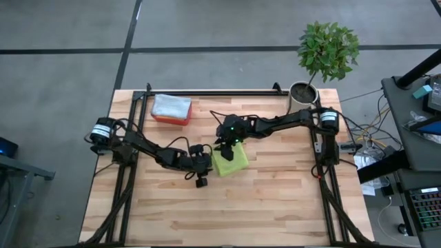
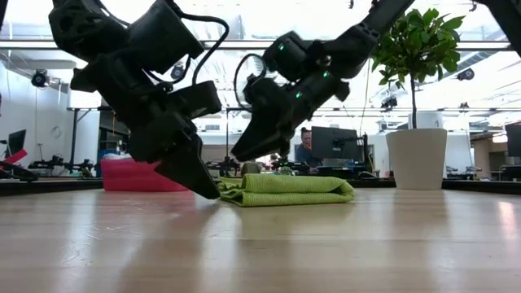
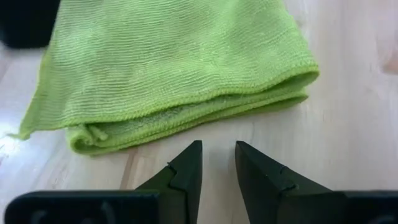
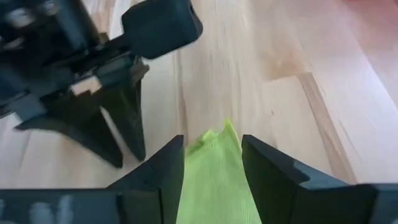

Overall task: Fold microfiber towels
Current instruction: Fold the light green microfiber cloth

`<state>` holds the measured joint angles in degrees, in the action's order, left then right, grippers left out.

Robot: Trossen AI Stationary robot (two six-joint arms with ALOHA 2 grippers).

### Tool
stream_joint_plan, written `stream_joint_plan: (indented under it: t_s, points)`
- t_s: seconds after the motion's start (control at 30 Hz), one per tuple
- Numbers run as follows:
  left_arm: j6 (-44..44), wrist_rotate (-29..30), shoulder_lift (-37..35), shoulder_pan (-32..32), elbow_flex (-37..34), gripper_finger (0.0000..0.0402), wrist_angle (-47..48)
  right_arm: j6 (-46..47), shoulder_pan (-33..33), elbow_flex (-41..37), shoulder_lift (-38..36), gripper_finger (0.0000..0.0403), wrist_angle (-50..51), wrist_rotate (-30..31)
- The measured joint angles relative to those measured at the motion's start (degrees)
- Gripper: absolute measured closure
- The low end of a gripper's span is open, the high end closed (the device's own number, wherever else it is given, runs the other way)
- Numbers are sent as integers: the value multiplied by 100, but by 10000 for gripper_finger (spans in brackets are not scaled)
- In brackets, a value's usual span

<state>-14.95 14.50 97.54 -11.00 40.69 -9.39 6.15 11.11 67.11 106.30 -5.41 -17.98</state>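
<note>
Left pincer [image 3: 217, 163] sat low on the table [image 1: 275, 200], fingers a narrow gap apart, holding nothing, tips just beside the folded edge of the lime green towel [image 3: 168, 68]. Right pincer [image 4: 211, 163] hovered over the towel's far side, fingers parted with a cloth corner between them; grip not confirmed. Towel lay mid-table, folded into stacked layers. Judged light, limp and non-slippery: best pinched at a corner or hemmed edge. Fine looped weave; wood-plank table. Pink-red bin [image 1: 171, 109] sat well apart.
</note>
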Motion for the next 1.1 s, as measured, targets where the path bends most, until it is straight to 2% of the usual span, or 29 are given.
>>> stream_joint_plan:
  t_s: [0.17, 0.3, 0.6, 0.73, 0.93, 1.1]
  points:
    - [-124, -24, -218, -7, 41, 320, 138, 32, -148, -284, -486, 266, 222, 136]
    - [-108, -58, -321, -25, 179, 320, 87, 28, -369, -734, -964, 287, 231, 699]
    - [33, -69, -48, -44, 393, 321, -568, 359, -914, -1822, -1887, 360, 185, 1063]
    - [85, -89, 151, -49, 509, 321, -706, 539, -1104, -2250, -2042, 390, 161, 1228]
    - [71, -266, 534, -64, 579, 321, -673, 801, -1253, -2638, -1940, 394, -317, 1238]
    - [27, -501, 761, -71, 585, 321, -661, 876, -1263, -2809, -1765, 394, -270, 1362]
